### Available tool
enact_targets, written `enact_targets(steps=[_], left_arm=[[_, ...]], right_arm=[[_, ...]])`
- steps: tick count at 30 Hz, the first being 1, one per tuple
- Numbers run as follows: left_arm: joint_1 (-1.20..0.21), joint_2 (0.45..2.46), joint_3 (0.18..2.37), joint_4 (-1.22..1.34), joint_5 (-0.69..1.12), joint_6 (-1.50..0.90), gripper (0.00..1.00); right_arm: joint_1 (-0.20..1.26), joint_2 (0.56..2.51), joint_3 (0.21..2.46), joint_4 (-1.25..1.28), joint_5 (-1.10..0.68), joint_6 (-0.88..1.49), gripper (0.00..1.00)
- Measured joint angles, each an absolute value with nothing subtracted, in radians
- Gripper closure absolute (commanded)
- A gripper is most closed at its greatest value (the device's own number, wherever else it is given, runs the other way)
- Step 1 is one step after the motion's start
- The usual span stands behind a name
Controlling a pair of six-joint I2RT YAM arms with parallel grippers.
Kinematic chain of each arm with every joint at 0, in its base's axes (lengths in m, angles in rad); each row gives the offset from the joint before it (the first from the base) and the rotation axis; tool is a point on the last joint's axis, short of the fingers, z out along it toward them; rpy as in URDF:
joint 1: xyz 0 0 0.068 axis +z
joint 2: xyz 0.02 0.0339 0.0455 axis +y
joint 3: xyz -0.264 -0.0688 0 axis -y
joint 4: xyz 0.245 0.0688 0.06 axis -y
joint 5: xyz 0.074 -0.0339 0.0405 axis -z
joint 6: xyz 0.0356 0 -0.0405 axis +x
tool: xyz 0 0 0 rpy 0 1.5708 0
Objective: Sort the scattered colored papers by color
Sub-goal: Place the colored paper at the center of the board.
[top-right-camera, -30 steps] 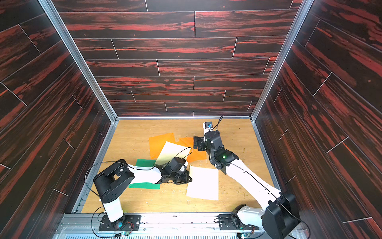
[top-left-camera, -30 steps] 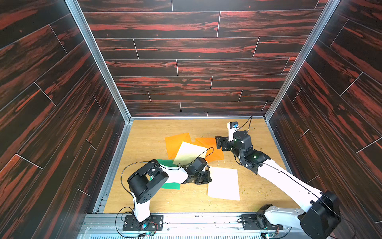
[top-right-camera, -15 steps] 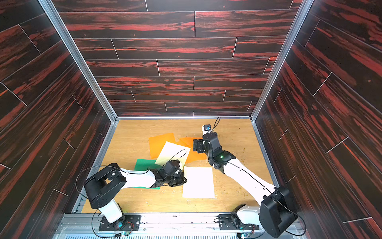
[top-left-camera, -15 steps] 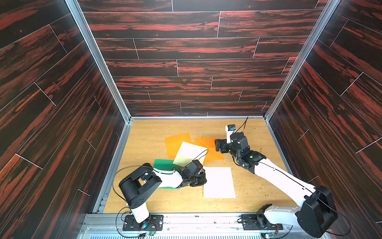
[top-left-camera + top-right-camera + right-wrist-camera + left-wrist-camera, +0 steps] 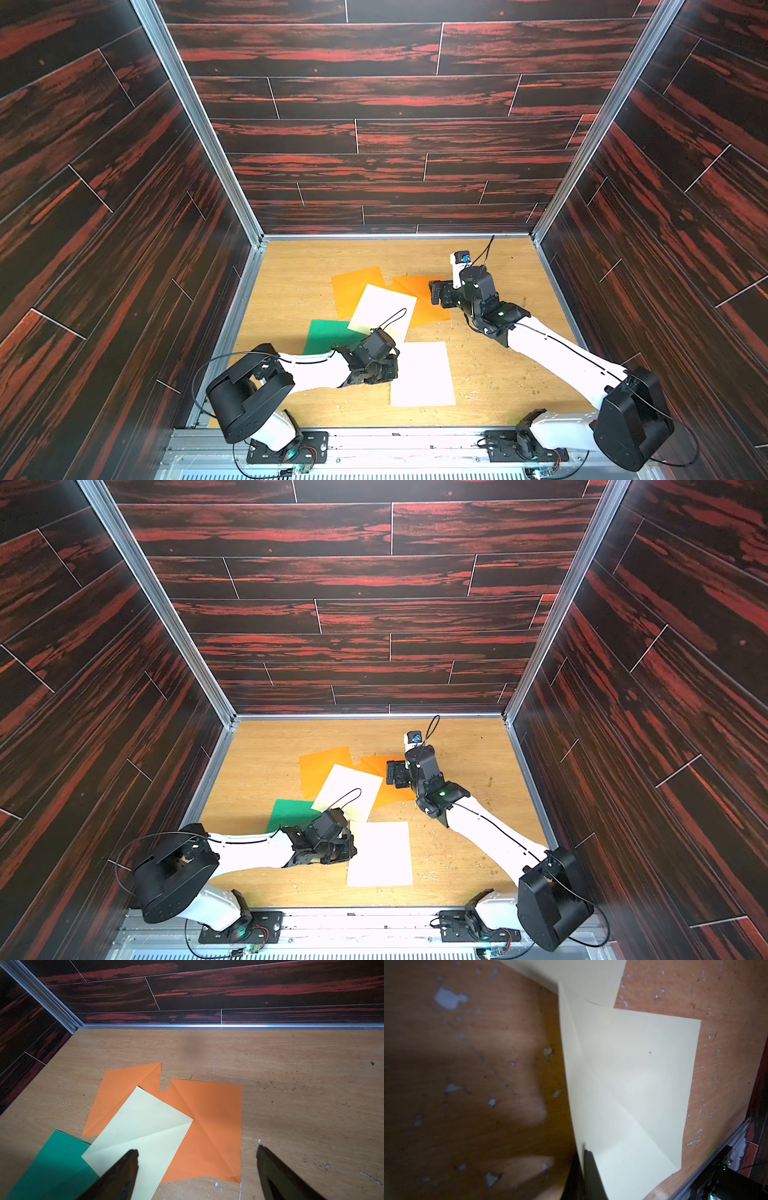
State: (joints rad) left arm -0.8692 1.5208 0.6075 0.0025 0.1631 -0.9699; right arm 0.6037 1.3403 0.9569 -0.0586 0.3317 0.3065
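With the left gripper (image 5: 390, 370) clenched on the left edge of the near cream sheet (image 5: 424, 374) (curled up off the table (image 5: 299, 282)), a low, slow drag toward the far cream sheet (image 5: 378, 305) looks best, while the right gripper (image 5: 434, 291) hangs released over the right orange sheet (image 5: 428, 318).

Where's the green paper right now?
In both top views the green paper lies on the left side of the table, one corner under the tilted cream sheet, close to the left gripper.
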Motion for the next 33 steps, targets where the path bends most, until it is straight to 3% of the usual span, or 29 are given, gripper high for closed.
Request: enact_targets(steps=[10,15,19,30,33], left_arm=[[-0.86,1.508,0.61,-0.036,0.143,-0.945,1.0],[-0.86,1.508,0.614,-0.04,0.142,-0.939,0.8],[-0.859,1.496,0.622,-0.061,0.128,-0.934,0.73],[-0.857,1.381,0.623,-0.203,0.067,-0.916,0.7],[-0.853,1.318,0.625,-0.242,0.018,-0.913,0.69]], right_arm=[[0.604,1.349,0.951,-0.046,0.324,0.307,0.07],[0.604,1.37,0.941,-0.045,0.317,0.307,0.08],[0.604,1.375,0.941,-0.044,0.31,0.307,0.07],[0.604,1.411,0.941,-0.042,0.274,0.315,0.08],[0.604,1.427,0.941,-0.028,0.242,0.318,0.14]])
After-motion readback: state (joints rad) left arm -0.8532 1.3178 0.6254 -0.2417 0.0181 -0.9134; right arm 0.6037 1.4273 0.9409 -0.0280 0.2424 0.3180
